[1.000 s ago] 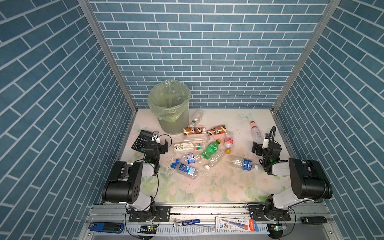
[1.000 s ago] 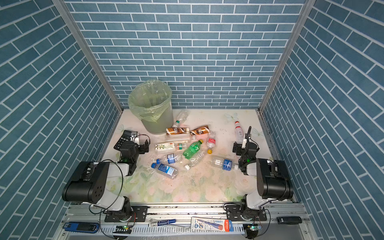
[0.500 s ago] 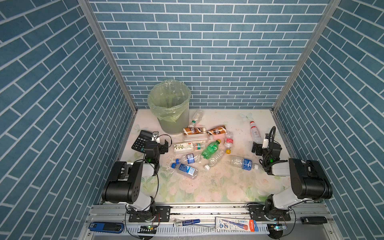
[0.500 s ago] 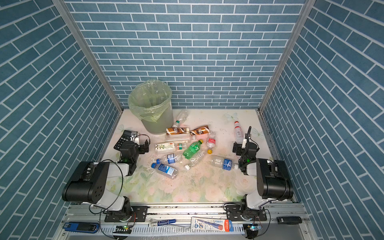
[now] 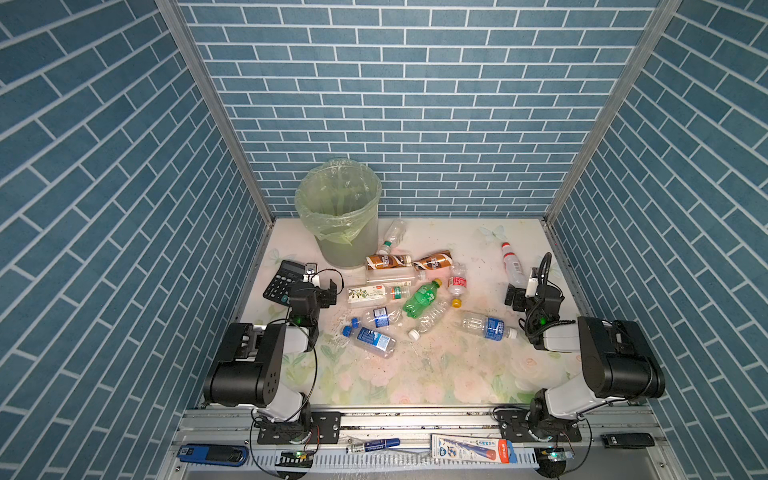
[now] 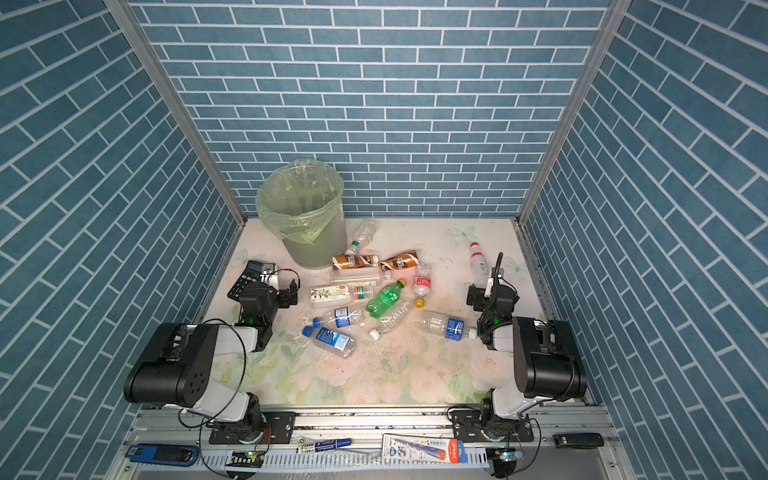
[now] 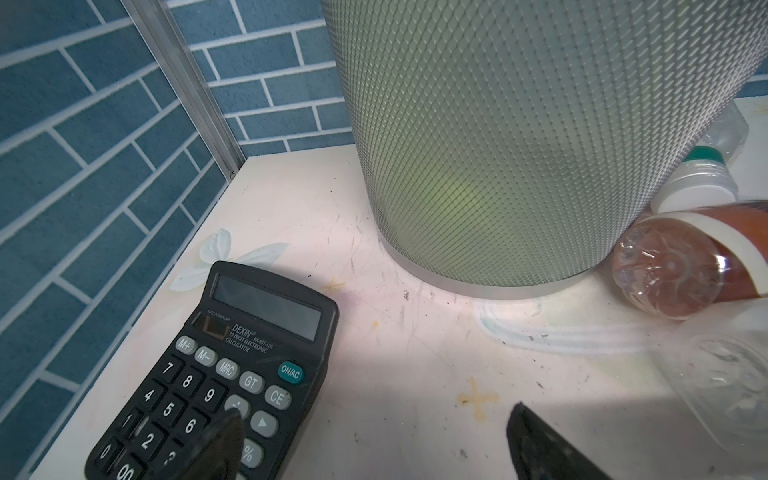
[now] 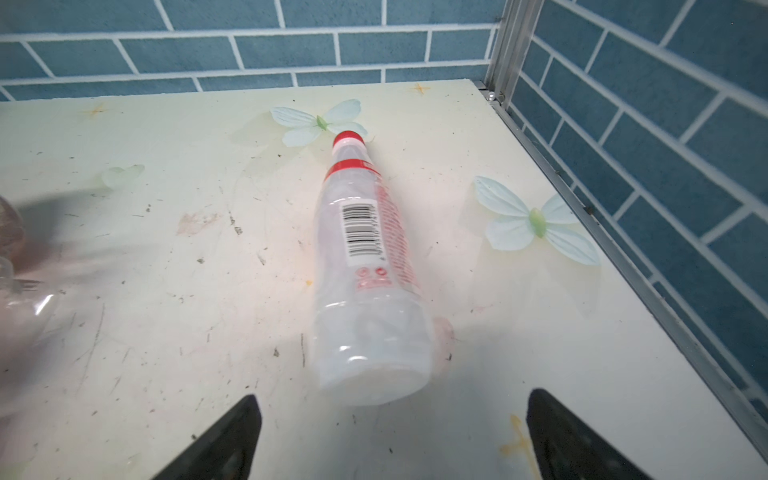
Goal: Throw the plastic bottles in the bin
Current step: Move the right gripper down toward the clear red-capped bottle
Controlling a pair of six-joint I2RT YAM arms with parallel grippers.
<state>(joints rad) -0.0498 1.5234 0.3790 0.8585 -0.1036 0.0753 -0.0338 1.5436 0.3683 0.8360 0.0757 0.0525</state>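
The bin point(image 5: 338, 216) point(image 7: 498, 145), grey with a pale green bag, stands at the back left. Several plastic bottles lie on the table in front of it, among them a green one point(image 5: 420, 298), two brown-wrapped ones point(image 5: 386, 261) and a blue-labelled one point(image 5: 488, 326). A white bottle with a red cap point(image 5: 512, 262) point(image 8: 370, 270) lies alone at the right. My right gripper point(image 8: 392, 399) point(image 5: 527, 293) is open just short of that bottle's base. My left gripper point(image 7: 374, 415) point(image 5: 316, 289) is open and empty, low over the table near the bin's foot.
A black calculator point(image 7: 216, 374) point(image 5: 282, 280) lies under my left gripper's one finger, close to the left wall. Blue brick walls close in three sides. A marker point(image 5: 374, 445) and a toothpaste box point(image 5: 469, 448) lie on the front rail.
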